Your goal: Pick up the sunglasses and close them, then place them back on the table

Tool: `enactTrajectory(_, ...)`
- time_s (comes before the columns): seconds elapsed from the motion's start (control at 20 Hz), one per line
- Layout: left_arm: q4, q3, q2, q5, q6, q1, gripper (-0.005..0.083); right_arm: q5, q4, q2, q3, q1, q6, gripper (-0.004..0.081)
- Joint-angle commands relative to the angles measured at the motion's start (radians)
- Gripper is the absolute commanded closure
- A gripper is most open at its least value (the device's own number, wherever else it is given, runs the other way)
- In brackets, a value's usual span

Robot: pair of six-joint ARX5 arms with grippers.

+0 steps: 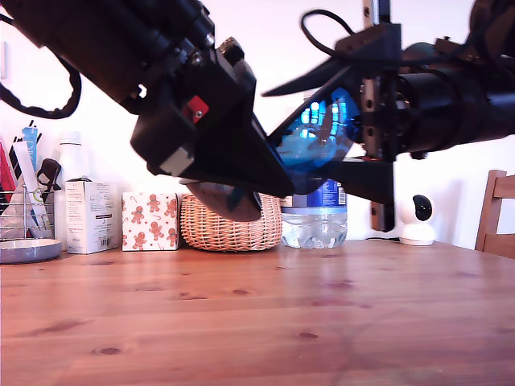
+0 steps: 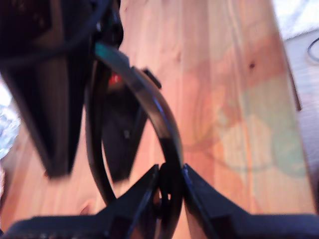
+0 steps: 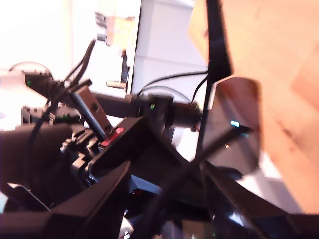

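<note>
The sunglasses (image 1: 322,129), black-framed with blue mirrored lenses, hang well above the table (image 1: 257,322) between both grippers. My first gripper (image 1: 278,183) comes down from the exterior view's left. In the first wrist view its fingers (image 2: 192,186) are clamped on a thin black curved part of the sunglasses (image 2: 149,104). My second gripper (image 1: 358,121) reaches in level from the exterior view's right and is open beside the lens end. One of its fingers reaches out above the lens. The second wrist view shows the lens back (image 3: 234,124) by my second gripper (image 3: 167,184), blurred.
Along the table's far edge stand a wire pen holder (image 1: 24,201), a white carton (image 1: 88,215), a gingerbread-print box (image 1: 150,221), a wicker basket (image 1: 229,225), a water bottle (image 1: 315,217) and a small white camera (image 1: 417,219). A wooden chair (image 1: 495,211) is at the exterior view's right.
</note>
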Motion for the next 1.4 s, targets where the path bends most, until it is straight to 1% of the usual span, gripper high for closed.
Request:
enactTrajectory(0.0, 0.01, 0.005, -0.01, -0.011, -0.003, -0.011, 0.0688, 0.017, 0.005, 0.009, -0.019, -0.021, -0.005, 0.0359)
enactTrajectory(0.2, 0.012, 0.005, -0.01, -0.018, -0.011, -0.029, 0.0688, 0.084, 0.035, 0.009, -0.019, -0.054, -0.015, 0.0359)
enactTrajectory(0.35, 0.021, 0.005, -0.01, -0.007, -0.082, -0.048, 0.0688, 0.13, 0.122, 0.009, -0.018, -0.06, -0.069, 0.0359)
enactTrajectory(0.4, 0.023, 0.005, -0.01, 0.013, -0.141, -0.047, 0.0688, 0.142, 0.162, 0.009, -0.018, -0.06, -0.098, 0.0359)
enactTrajectory(0.45, 0.024, 0.005, -0.01, 0.054, -0.206, -0.047, 0.0688, 0.146, 0.197, 0.009, -0.018, -0.06, -0.139, 0.0359)
enactTrajectory(0.5, 0.024, 0.005, -0.01, 0.1, -0.221, -0.046, 0.0688, 0.153, 0.233, 0.009, -0.018, -0.057, -0.161, 0.0359)
enactTrajectory(0.55, 0.028, 0.005, -0.01, 0.132, -0.278, -0.046, 0.0688, 0.161, 0.26, 0.009, -0.018, -0.055, -0.175, 0.0359)
enactTrajectory(0.65, 0.047, 0.005, -0.01, 0.178, -0.331, -0.046, 0.0688, 0.166, 0.305, 0.009, -0.018, -0.049, -0.193, 0.0359)
enactTrajectory(0.7, 0.059, 0.005, -0.01, 0.195, -0.334, -0.046, 0.0688, 0.169, 0.316, 0.009, -0.018, -0.046, -0.193, 0.0359)
enactTrajectory(0.8, 0.095, 0.005, -0.01, 0.216, -0.373, -0.047, 0.0688, 0.176, 0.315, 0.009, -0.018, -0.045, -0.191, 0.0359)
enactTrajectory(0.9, 0.117, 0.005, -0.01, 0.234, -0.389, -0.047, 0.0688, 0.193, 0.303, 0.009, -0.018, -0.045, -0.189, 0.0359)
enactTrajectory(1.15, 0.132, 0.005, -0.01, 0.234, -0.387, -0.046, 0.0688, 0.192, 0.185, 0.009, -0.018, -0.053, -0.198, 0.0359)
enactTrajectory(1.35, 0.142, 0.005, -0.01, 0.233, -0.385, -0.046, 0.0688, 0.211, 0.152, 0.009, -0.018, -0.054, -0.22, 0.0359)
